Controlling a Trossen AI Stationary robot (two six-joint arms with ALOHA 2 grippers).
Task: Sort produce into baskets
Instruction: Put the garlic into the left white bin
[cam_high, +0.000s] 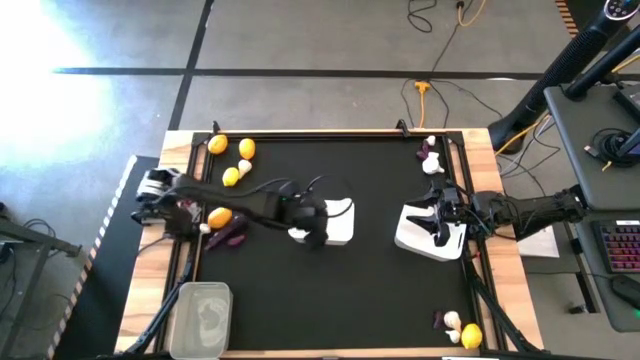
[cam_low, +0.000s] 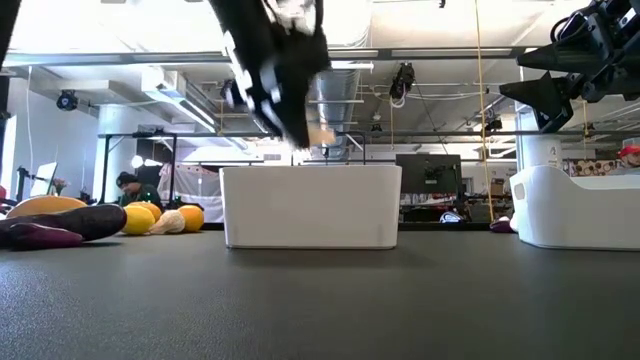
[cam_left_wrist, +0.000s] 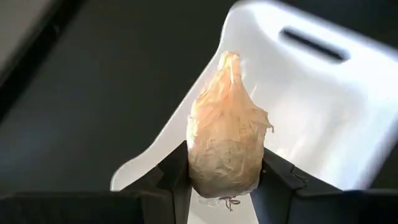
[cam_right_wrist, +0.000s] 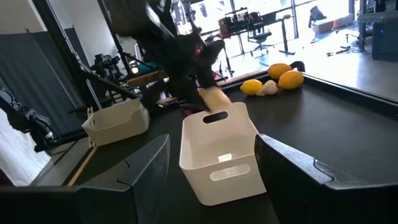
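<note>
My left gripper (cam_high: 312, 232) hangs over the left rim of the middle white basket (cam_high: 338, 222), shut on a papery white garlic bulb (cam_left_wrist: 224, 137). In the low view the bulb (cam_low: 320, 135) is just above that basket's rim. My right gripper (cam_high: 440, 215) waits open above the right white basket (cam_high: 425, 238), holding nothing. More produce lies on the black mat: lemons (cam_high: 231, 176) and a garlic bulb (cam_high: 244, 165) at the far left, and a lemon (cam_high: 219, 216) beside a purple vegetable (cam_high: 232, 236) at the left edge. My left gripper pinches the garlic bulb's broad root end (cam_left_wrist: 217, 177) between its two fingers (cam_left_wrist: 177, 180). The pointed tip (cam_left_wrist: 230, 59) sticks out beyond the fingertips. The fingers slant down from the table's left. The bulb is lifted clear, over the basket's rim (cam_left_wrist: 186, 130).
A clear tub (cam_high: 200, 318) stands at the near left corner. Garlic (cam_high: 432, 165) and a purple piece (cam_high: 430, 152) lie at the far right; a lemon (cam_high: 471, 336) and garlic (cam_high: 452, 320) at the near right. Wooden rails (cam_high: 320, 133) frame the mat.
</note>
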